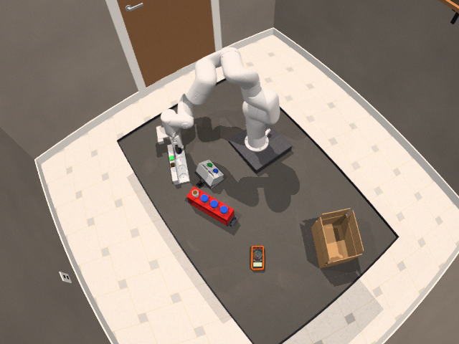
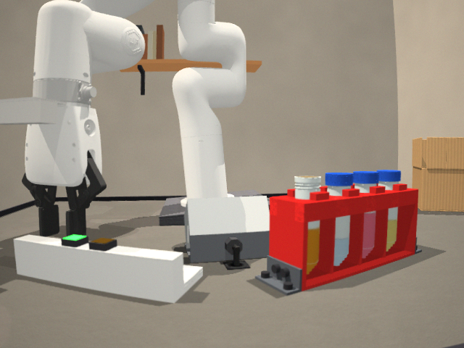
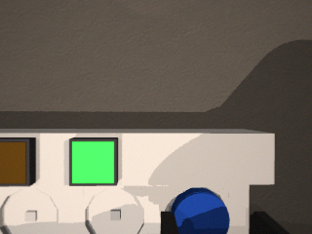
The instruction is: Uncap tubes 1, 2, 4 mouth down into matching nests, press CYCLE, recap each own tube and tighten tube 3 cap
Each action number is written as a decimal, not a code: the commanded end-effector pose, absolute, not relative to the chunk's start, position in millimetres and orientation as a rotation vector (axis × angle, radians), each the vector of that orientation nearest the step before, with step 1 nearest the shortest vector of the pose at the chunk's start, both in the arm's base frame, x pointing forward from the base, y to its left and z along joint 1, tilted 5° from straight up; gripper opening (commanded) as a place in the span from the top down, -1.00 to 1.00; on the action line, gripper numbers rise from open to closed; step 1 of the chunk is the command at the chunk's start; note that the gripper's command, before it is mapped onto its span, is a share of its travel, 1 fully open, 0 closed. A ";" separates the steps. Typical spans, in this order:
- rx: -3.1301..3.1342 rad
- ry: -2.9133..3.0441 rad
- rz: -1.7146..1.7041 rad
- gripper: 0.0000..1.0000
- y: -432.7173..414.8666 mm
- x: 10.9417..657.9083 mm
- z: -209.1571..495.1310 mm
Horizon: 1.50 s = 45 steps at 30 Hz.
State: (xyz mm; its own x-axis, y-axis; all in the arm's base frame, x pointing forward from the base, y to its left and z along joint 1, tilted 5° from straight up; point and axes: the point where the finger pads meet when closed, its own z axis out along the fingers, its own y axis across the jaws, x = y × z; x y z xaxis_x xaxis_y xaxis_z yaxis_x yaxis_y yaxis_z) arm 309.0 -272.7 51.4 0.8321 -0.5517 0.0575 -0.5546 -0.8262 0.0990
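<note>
My gripper (image 1: 178, 150) (image 2: 61, 223) (image 3: 214, 225) is down at the far end of the white cap tray (image 1: 183, 178) (image 2: 112, 270) (image 3: 219, 151). Its fingers stand part open on either side of a blue cap (image 3: 200, 212) that lies in the end nest, without gripping it. The green lamp (image 1: 171, 158) (image 2: 75, 238) (image 3: 93, 161) is lit and the amber lamp (image 2: 102, 243) (image 3: 12, 162) is dark. Two nests (image 3: 115, 214) (image 3: 30, 214) beside the cap are empty. In the red rack (image 1: 207, 211) (image 2: 288, 225) the end tube (image 1: 194, 193) (image 2: 307, 184) nearest the tray is uncapped. The other three tubes carry blue caps (image 1: 214, 203) (image 2: 365, 175).
The grey key housing (image 1: 209, 178) (image 2: 225, 220) with the green key (image 1: 209, 165) and the blue key (image 1: 215, 170) stands between tray and rack. An orange multimeter (image 1: 257, 258) and an open cardboard box (image 1: 337, 236) (image 2: 438, 172) lie farther off. The arm's base plate (image 1: 276, 147) is behind.
</note>
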 end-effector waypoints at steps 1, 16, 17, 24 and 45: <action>2.931 -0.878 0.048 0.08 -275.7 316.7 39.9; 2.931 -0.878 0.048 0.08 -275.6 316.6 39.9; 2.931 -0.878 0.048 0.08 -275.7 316.7 39.9; 2.931 -0.878 0.048 0.08 -275.5 314.9 39.7; 2.931 -0.878 0.048 0.08 -275.9 313.5 33.3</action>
State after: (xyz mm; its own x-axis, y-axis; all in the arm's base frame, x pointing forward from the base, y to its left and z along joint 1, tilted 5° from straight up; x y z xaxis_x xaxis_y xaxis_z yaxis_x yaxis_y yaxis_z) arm 312.3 -274.8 34.1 0.8351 -0.5478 0.0495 -0.5501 -0.8322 0.0696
